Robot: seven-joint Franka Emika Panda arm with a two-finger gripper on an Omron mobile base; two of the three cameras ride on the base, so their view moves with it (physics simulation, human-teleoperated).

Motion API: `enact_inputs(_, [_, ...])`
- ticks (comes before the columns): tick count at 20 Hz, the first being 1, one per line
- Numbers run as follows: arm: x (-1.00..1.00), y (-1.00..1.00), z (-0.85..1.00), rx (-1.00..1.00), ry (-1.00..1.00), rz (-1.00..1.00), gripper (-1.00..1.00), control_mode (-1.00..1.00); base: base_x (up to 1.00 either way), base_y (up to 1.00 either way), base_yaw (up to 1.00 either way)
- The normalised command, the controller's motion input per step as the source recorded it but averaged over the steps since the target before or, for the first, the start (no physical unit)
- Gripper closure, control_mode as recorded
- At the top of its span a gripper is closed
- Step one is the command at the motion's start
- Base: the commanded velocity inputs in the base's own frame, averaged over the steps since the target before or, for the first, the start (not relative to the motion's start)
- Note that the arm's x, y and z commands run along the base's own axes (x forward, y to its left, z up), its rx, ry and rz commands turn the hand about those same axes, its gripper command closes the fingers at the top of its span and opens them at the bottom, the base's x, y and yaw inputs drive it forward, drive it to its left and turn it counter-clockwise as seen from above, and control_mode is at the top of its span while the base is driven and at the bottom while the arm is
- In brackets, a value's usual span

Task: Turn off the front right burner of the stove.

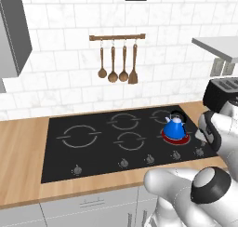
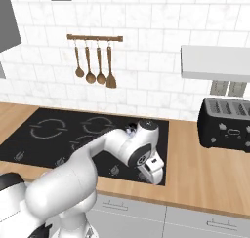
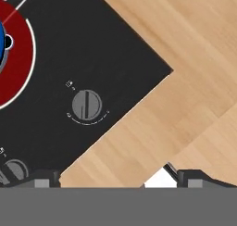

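Stove (image 1: 93, 156) beneath downward-tilted gripper (image 3: 113, 176)

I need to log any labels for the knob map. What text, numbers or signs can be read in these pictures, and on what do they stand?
No readable text anywhere.
Stove: a tiny white mark beside the rightmost knob and an arc of ticks under it; too small to read.
Next knob: similar tiny mark, unreadable.
Toaster: small pale front controls, too blurred to read.

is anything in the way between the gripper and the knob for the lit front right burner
Nothing visible does. In the hand view the gripper hangs over the stove's front right corner, with bare wooden counter and a strip of black glass between it and the nearest knob. The blue kettle sits back on the red burner, clear of the knobs.
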Motion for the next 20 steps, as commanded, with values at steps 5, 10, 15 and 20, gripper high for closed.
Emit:
enact_inputs(5, [0.07, 0.17, -0.29, 0.00, 0.00, 0.00, -1.00, -1.00, 0.00, 0.00, 0.00])
enact_inputs(10, [0.22, 0.05, -0.27, 0.00, 0.00, 0.00, -1.00, -1.00, 0.00, 0.00, 0.00])
enact_inputs(15, [0.29, 0.00, -0.14, 0.00, -0.01, 0.00, -1.00, -1.00, 0.00, 0.00, 0.00])
enact_inputs(20, [0.29, 0.00, 0.00, 0.00, 0.00, 0.00, -1.00, -1.00, 0.00, 0.00, 0.00])
